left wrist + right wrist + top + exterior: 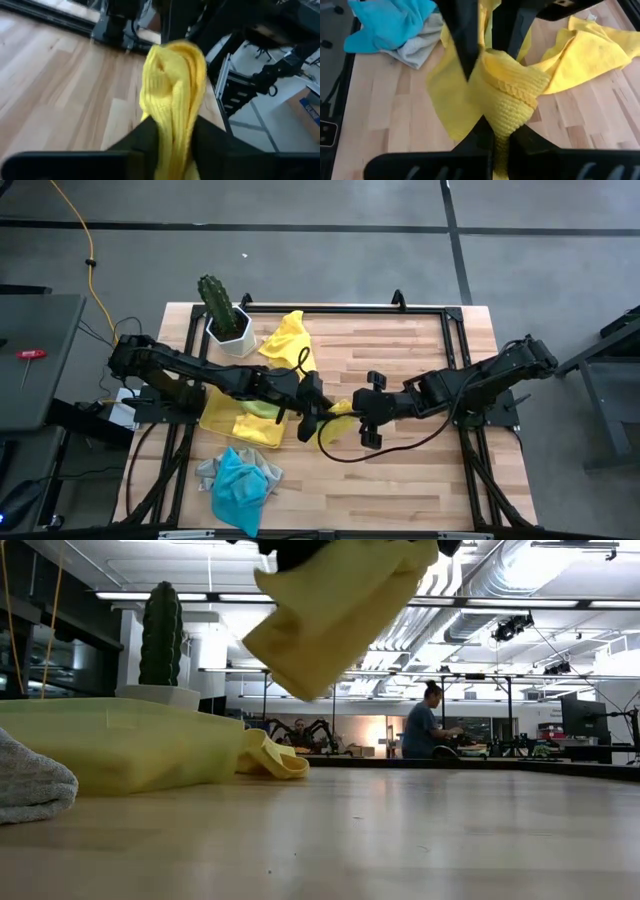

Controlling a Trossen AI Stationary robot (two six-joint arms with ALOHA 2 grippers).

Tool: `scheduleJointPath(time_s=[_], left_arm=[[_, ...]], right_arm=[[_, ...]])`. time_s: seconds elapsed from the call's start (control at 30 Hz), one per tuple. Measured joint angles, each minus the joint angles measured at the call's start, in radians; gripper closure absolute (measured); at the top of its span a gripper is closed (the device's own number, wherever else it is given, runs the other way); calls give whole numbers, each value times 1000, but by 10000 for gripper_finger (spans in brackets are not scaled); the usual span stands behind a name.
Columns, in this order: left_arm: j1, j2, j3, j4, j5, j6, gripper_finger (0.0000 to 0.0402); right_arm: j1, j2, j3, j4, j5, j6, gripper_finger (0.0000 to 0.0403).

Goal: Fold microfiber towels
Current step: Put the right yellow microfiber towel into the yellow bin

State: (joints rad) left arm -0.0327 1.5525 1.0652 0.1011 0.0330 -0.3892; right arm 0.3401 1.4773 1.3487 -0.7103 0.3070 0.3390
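Note:
A bright yellow microfiber towel [335, 425] hangs bunched above the table's middle, between my two grippers. In the low view the towel [335, 610] is well clear of the tabletop. My left gripper [318, 408] reaches in from the left and is closing on the towel. My right gripper [362, 418] comes from the right and is shut on the same towel. In the right wrist view the left gripper's dark fingers [465, 35] stand just beyond the bunched cloth [512, 95]. My left gripper is closing on a bunched, many-layered fold of the yellow towel [175, 132] between its two fingers, coming from the table's left and slanting slightly down. The cloth bulges out past the fingertips, off the table. My right gripper pinches another bunched part of the towel [506, 125] between its two fingers, slanting down from the table's right. The cloth swells in a rounded fold beyond the fingertips, and loose layers [447, 100] hang slack below it.
A translucent yellow tray [222, 418] holding a lime green towel [258, 410] lies left of centre. A loose yellow towel [285, 340] lies at the far side beside a cactus in a white pot [225, 315]. A turquoise towel [238, 485] and a grey towel [262, 472] lie near the front left.

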Motion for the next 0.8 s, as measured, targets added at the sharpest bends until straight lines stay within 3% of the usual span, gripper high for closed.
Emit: scheduleJointPath(time_s=[0.17,0.43,0.6,0.8], left_arm=[[-3,10,1,-10,16,11,390],[-5,5,1,-42,27,18,398],[9,-16,-4,-181,28,21,399],[38,-167,4,-477,26,91,400]], right_arm=[[0,0,0,20,-1,-8,403],[0,2,-2,31,-2,-59,373],[0,-7,12,-53,11,-54,311],[-2,-71,60,-284,167,-32,211]])
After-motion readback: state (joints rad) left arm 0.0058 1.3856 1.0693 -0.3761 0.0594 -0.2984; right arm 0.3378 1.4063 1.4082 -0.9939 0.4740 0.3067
